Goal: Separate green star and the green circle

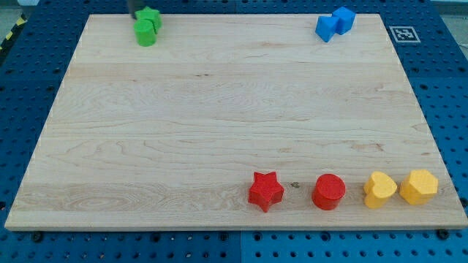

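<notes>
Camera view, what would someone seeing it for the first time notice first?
Probably the row of bright blocks along the view's bottom right: a red star, a red circle and two yellow blocks. Next, the two green blocks, the green star and the green circle, touching at the view's top left, with my tip just showing at the star's left. Two blue blocks huddle at the top right.

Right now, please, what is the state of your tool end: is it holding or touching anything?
My tip: a bare rod, nothing to open, close or hold. It is at the view's top edge, just left of the green star, which touches the green circle. Contact cannot be told.
</notes>
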Motion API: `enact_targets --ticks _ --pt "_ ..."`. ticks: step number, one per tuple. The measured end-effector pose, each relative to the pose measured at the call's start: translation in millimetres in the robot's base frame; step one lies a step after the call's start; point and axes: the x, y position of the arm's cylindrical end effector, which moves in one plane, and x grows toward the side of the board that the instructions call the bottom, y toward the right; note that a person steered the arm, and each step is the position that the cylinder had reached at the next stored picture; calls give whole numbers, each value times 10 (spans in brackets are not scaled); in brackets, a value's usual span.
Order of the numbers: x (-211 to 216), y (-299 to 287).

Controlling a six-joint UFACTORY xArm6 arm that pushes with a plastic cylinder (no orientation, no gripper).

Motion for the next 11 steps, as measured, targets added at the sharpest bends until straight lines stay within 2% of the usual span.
enact_targets --ticks 1,3,4,5,6,7,9,10,11 --pt "78 380" --pt "831 377" --pt "1026 376" --pt "777 391" --pt "638 145" --pt "722 -160" --pt "1234 -218" --pt "1315 -267" --pt "1149 -586"
